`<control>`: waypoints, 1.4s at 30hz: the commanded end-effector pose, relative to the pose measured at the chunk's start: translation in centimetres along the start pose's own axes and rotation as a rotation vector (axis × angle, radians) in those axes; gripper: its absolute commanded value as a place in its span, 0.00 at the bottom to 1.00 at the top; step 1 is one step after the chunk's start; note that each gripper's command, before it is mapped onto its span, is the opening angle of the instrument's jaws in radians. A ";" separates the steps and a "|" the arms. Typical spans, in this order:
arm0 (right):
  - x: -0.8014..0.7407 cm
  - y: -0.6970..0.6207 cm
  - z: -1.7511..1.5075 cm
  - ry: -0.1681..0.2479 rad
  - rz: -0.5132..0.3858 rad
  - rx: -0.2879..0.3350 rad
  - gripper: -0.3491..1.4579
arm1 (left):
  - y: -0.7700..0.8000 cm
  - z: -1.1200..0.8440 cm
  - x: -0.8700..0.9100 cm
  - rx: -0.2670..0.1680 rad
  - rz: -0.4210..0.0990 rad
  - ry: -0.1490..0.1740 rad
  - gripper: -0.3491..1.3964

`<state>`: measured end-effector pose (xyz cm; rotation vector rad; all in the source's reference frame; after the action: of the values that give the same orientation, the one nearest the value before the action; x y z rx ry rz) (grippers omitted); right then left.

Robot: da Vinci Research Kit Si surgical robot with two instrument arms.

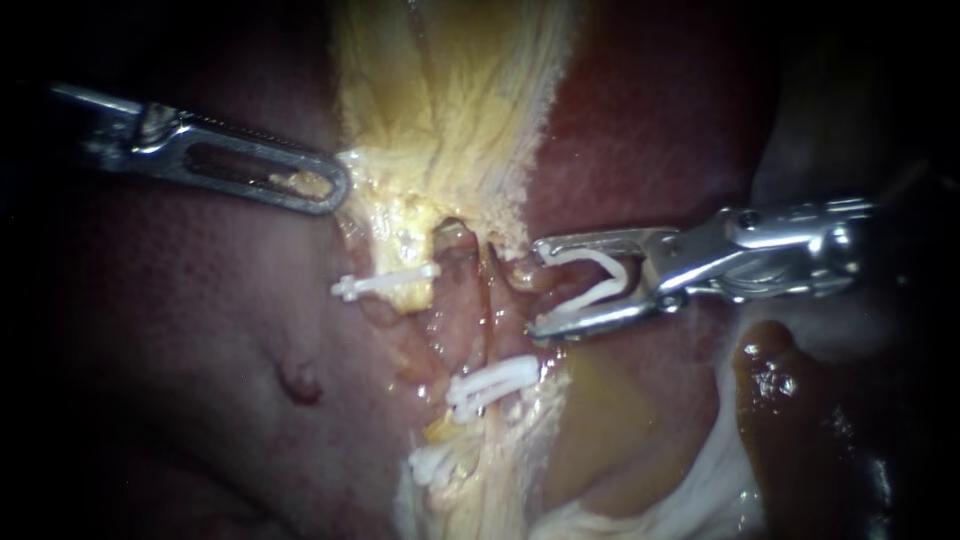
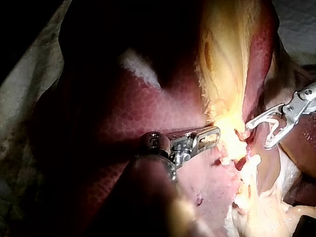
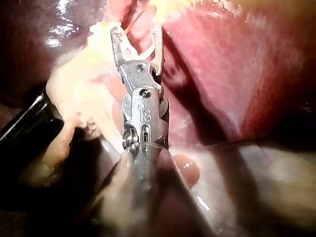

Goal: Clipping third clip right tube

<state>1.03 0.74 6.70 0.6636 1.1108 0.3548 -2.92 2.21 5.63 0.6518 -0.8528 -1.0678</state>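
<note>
Endoscope first. My right instrument (image 1: 540, 288) comes in with its jaws spread wide. The loaded clip (image 1: 600, 293) sits between them as a white plastic V touching both jaws. The tips sit just beside what I read as the right tube (image 1: 503, 278), a wet pinkish strand under the fatty tissue (image 1: 440, 110). I don't think it's inside the V yet.

A lower clip (image 1: 490, 385) and a lowest clip (image 1: 432, 465) sit further down, and a left clip (image 1: 385, 283) lies across the other side. My left instrument (image 1: 338, 192) has its slotted jaws lying together on the fat's edge. A yellow fleck shows through the slot, so I'd say it's pinching that flap.

To do this well, I figure I should slide the V right around the tube, square to it. Both tips should show past the far side, clear of the lower clip and with no stray fat caught. Then I'd squeeze.

Left wrist view: same pinch (image 2: 216, 132). The fat looks stringy, frayed and glistening. The liver (image 2: 123, 113) is smooth, dark maroon and finely speckled. My right instrument (image 2: 257, 136) sits ahead, forked open.

Right wrist view: I'm looking down the shaft and the jaws (image 3: 137, 30) make a shiny steel fork with the clip's white legs inside. The tips are at soft, pale, slippery tissue. Can't tell from here whether the tube is in the fork.
</note>
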 end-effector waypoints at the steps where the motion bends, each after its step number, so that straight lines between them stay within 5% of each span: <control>1: -0.01 0.03 0.03 -0.001 0.007 0.003 0.47 | 0.00 0.00 0.00 0.000 0.000 0.000 0.00; 11: 0.01 0.17 0.37 0.024 0.032 0.003 0.47 | 0.00 0.02 0.00 -0.001 0.000 -0.001 0.00; 23: 0.04 0.18 0.47 0.119 0.093 0.087 0.47 | 0.00 0.04 0.00 -0.003 0.000 -0.002 0.00; 32: 0.10 0.11 0.46 0.192 0.140 0.176 0.47 | 0.00 0.04 0.00 -0.002 0.000 -0.001 0.00; 42: 0.24 -0.07 0.43 0.226 0.128 0.248 0.47 | 0.03 0.03 0.00 -0.002 0.001 -0.001 0.00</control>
<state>1.52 0.69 6.57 0.9380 1.3512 0.4102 -2.93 2.22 5.67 0.6489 -0.8527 -1.0686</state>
